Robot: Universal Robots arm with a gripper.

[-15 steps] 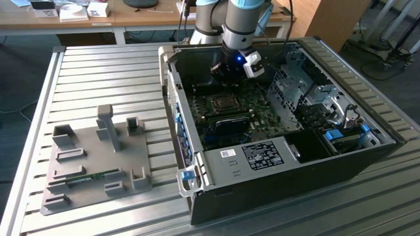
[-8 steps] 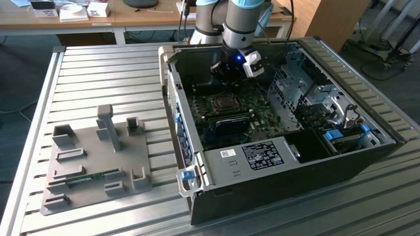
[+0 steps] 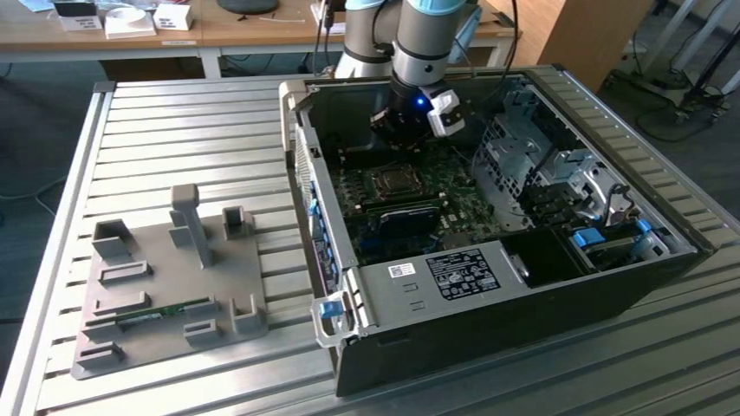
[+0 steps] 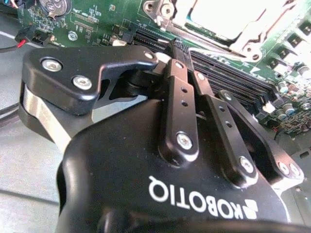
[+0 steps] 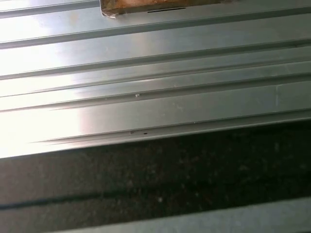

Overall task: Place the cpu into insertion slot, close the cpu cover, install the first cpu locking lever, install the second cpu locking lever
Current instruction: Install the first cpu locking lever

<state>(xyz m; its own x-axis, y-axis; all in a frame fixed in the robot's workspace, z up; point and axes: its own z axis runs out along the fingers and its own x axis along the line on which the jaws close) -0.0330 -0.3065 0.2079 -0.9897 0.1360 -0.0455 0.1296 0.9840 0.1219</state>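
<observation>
Ribbed metal table, silver, unevenly lit. Wooden desk behind it. Dark grey floor at the exterior view's left.

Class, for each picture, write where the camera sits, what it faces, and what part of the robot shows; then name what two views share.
Exterior view: off the arm, above, looking down at the computer case on the slatted table; the arm and gripper hang over the motherboard.
Second wrist view: on the arm, looking past the gripper's body at the motherboard and insertion slot.
First wrist view: on the arm, facing the table's ribbed metal and a dark band.
Shared: exterior and second wrist views both show motherboard and slot.
</observation>
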